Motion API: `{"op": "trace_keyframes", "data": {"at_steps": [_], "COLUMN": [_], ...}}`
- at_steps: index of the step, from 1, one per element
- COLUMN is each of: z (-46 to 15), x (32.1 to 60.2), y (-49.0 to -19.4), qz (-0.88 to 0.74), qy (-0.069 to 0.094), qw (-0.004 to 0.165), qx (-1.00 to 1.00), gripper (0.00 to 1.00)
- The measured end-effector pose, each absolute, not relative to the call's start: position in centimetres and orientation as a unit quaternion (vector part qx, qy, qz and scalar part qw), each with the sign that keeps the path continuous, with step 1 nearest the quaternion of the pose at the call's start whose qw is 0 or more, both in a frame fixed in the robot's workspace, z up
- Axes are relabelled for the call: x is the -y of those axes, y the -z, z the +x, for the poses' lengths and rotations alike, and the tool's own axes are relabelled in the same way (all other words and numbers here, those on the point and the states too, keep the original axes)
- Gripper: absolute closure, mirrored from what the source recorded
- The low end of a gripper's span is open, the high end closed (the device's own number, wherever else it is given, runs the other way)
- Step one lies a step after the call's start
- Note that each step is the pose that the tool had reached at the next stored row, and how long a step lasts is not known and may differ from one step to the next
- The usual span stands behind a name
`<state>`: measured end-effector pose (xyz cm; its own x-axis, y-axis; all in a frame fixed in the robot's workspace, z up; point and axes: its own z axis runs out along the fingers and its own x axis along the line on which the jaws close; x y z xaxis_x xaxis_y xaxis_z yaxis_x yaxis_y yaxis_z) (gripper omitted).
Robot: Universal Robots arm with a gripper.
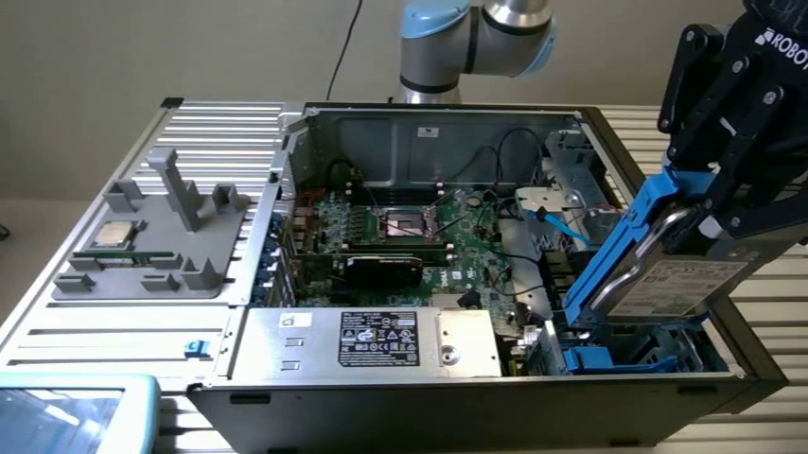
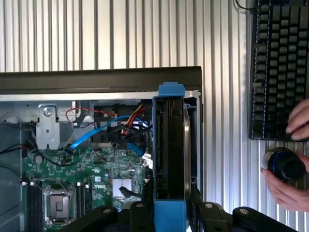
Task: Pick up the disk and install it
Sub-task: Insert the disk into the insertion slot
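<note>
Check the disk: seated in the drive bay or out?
Out. The gripper holds the disk tilted on edge, lower end at the blue bay, most of it above the case.

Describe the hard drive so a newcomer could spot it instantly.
Find the open computer case, then its corner on the exterior view's right. There the black tool holds the disk tilted above the blue bay. Its blue side rails and white label set it apart from the larger silver box.

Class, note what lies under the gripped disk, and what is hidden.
Under the disk, held tilted by the gripper, sits a blue drive bay in a corner of the computer case. The disk covers most of the bay's inside.
</note>
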<state>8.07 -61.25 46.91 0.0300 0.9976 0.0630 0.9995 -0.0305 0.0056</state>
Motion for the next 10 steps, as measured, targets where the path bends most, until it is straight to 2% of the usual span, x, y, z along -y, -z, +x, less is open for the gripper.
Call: {"op": "trace_keyframes", "data": {"at_steps": [10], "z": [8.07], "x": [61.25], "y": [-46.78], "qz": [-0.717], "qy": [0.025], "qw": [0.020], "qx": [0.696], "gripper": [0.63]}}
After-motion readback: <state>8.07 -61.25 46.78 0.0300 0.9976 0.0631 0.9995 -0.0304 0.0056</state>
